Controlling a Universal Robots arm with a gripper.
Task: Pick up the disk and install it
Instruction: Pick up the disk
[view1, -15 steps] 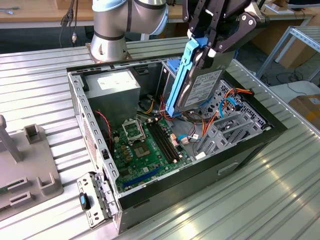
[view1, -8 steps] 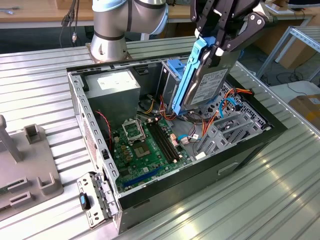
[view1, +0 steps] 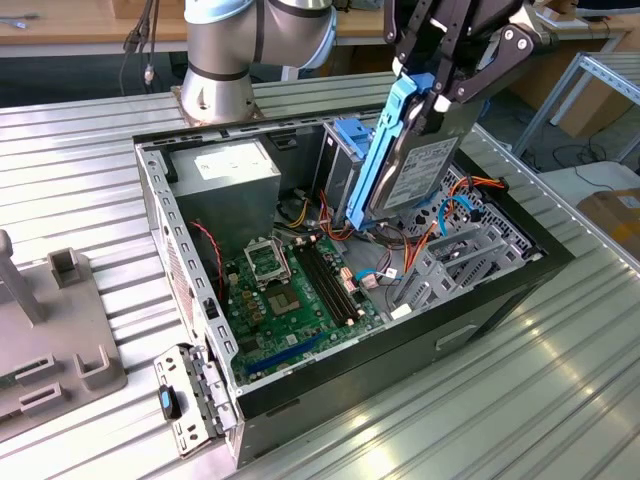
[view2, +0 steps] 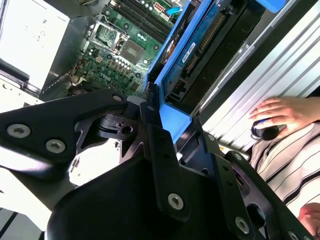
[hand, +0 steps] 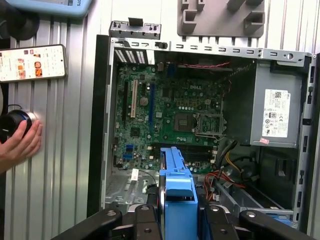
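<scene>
The disk (view1: 425, 170), a silver-grey drive with a white label and a bright blue carrier rail (view1: 385, 150), hangs steeply tilted over the open computer case (view1: 152, 200). Its lower end is still above the cables by the drive cage (view1: 352, 137). My gripper (view1: 432, 85) is shut on the disk's upper end, one black finger on each side. In the second wrist view the disk (view2: 200, 47) runs away from the gripper (view2: 167, 117) toward the motherboard. In the first wrist view the blue rail (hand: 177, 182) sticks out between the fingers of the gripper (hand: 177, 217).
Inside the case lie a green motherboard (view1: 290, 290), a grey power-supply box (view1: 228, 172) and orange and red cables (view1: 455, 210). A grey fixture (view1: 55, 330) and a loose panel (view1: 185, 400) sit at the exterior view's left. A person's hand (hand: 20, 142) and a phone (hand: 32, 62) rest beside the case.
</scene>
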